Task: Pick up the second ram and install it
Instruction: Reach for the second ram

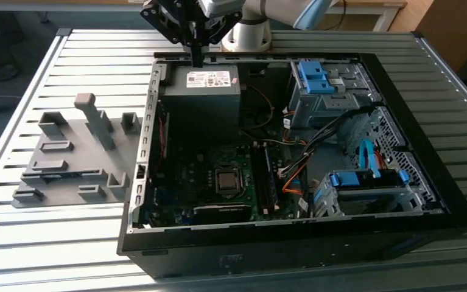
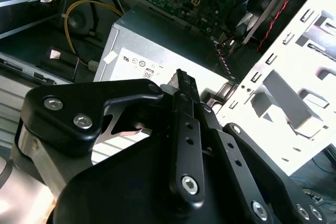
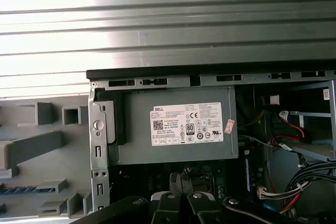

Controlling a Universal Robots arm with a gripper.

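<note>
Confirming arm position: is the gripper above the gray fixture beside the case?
No, the gripper hangs above the power supply in the computer case, not the gray fixture.

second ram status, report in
Gripper shut, empty, over power supply. Second ram sits in grey holder, untouched. No obstruction seen.

An open black computer case (image 1: 257,258) lies on the slatted metal surface (image 1: 63,261). Inside are a grey power supply (image 1: 204,91) at the far end, a dark green motherboard (image 1: 209,182) nearer the camera, and blue drive brackets (image 1: 315,76) towards the exterior view's right. Just beside the case, on the exterior view's left, sits a grey moulded holder (image 1: 63,164).
</note>
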